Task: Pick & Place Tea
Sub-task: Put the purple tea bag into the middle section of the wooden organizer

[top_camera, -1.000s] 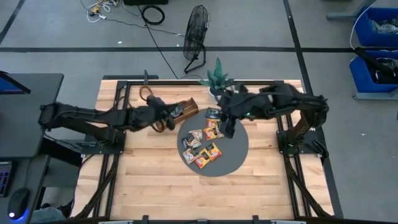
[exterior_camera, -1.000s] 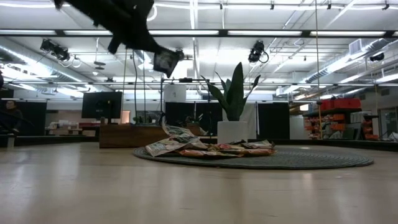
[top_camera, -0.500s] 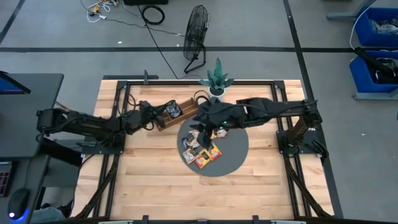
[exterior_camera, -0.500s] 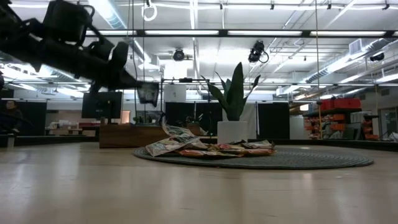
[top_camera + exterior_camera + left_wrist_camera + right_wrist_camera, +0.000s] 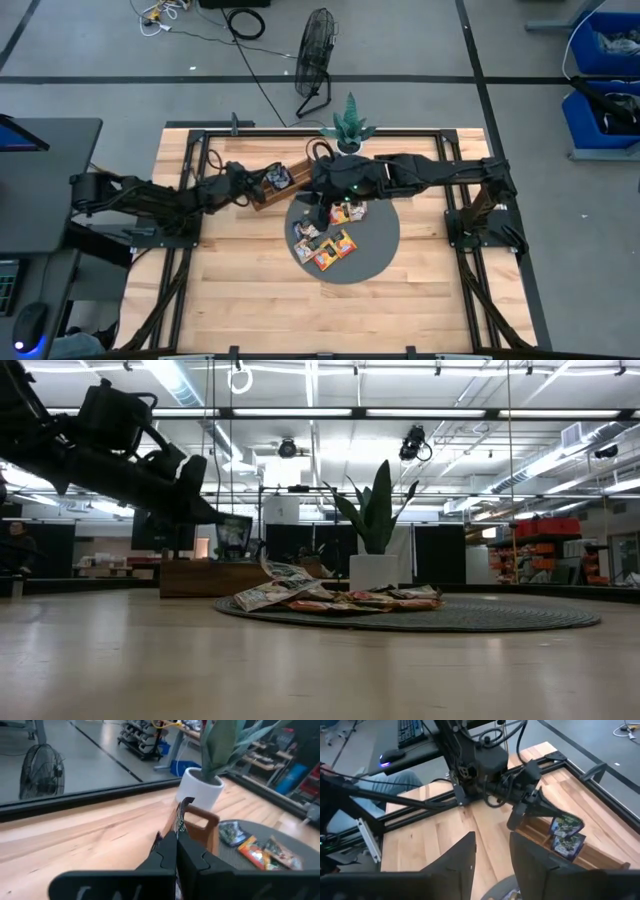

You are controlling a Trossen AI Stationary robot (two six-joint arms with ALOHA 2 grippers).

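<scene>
The tea sachets (image 5: 326,240) lie in a loose heap on the left half of a round grey mat (image 5: 375,245) near the middle of the table (image 5: 250,290) — orange-red ones toward six o'clock of the heap, darker and paler ones toward twelve. In the low view the same heap (image 5: 330,597) sits flat on the mat's near edge, a few packets curling up. More sachets (image 5: 566,836) stand upright in the wooden tray (image 5: 285,182), which lies just off the mat at about ten o'clock. The left gripper (image 5: 262,188) is at the tray's left end, its fingers (image 5: 170,851) pressed together on a dark sachet edge, with the tray's thin wooden wall just behind it. The right gripper (image 5: 320,207) hangs over the mat's ten o'clock rim, between the tray and the heap; its fingers (image 5: 462,857) stand apart with a clear gap and nothing visible between them. A potted plant (image 5: 348,124) stands at twelve o'clock of the mat — white pot, stiff green leaves — and a floor fan (image 5: 317,55) stands beyond the table's far edge.
</scene>
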